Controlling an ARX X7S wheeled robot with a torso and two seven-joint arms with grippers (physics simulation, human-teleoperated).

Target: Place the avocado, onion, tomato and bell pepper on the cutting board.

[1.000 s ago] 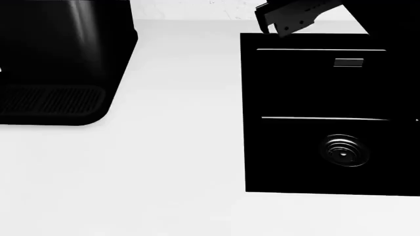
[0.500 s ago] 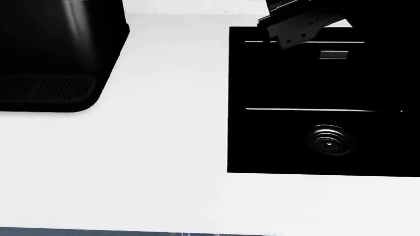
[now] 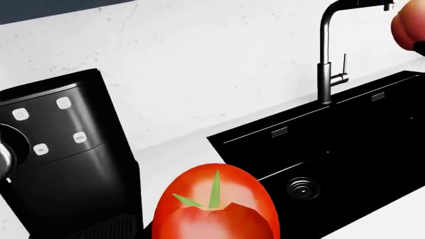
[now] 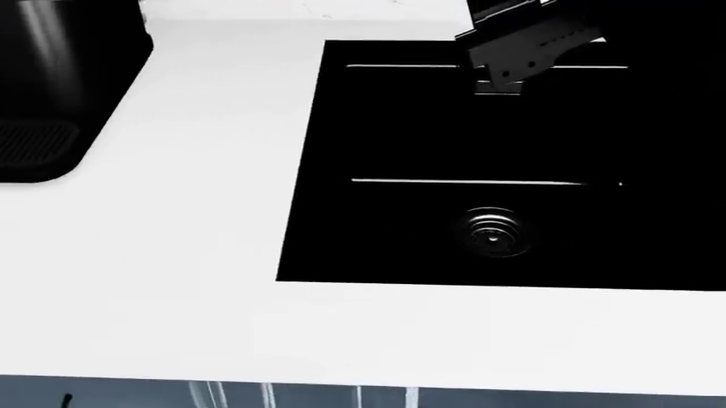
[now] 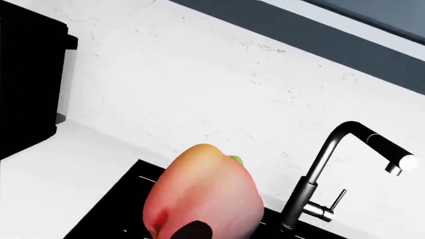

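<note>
Close before the left wrist camera sits the tomato (image 3: 216, 206), glossy red with its green star cap turned toward the lens, filling the lower middle of that view. No fingers show around it, so whether the left gripper is clamped on it cannot be told from the pictures; the fruit simply hangs in front of the camera, above the white counter (image 3: 174, 149). Behind it to the left stands a black coffee machine (image 3: 63, 164) with pale buttons on its face, and to the right lies the black sink (image 3: 332, 149) with a round drain (image 3: 303, 187) and a tall dark faucet (image 3: 329, 55) rising at its far edge against the white marbled wall.

Before the right wrist camera the bell pepper (image 5: 202, 196) fills the lower middle, pinkish red fading to yellow at the top with a bit of green stem behind. A dark fingertip (image 5: 190, 232) lies against its lower front, so the right gripper holds the pepper. Past it are the faucet (image 5: 332, 179) and the sink's far rim.

From the head camera, the sink (image 4: 511, 170) takes up the right of the counter (image 4: 170, 255), the coffee machine (image 4: 57, 76) sits at far left, and a grey part of the right arm (image 4: 528, 47) reaches over the sink's far edge.
</note>
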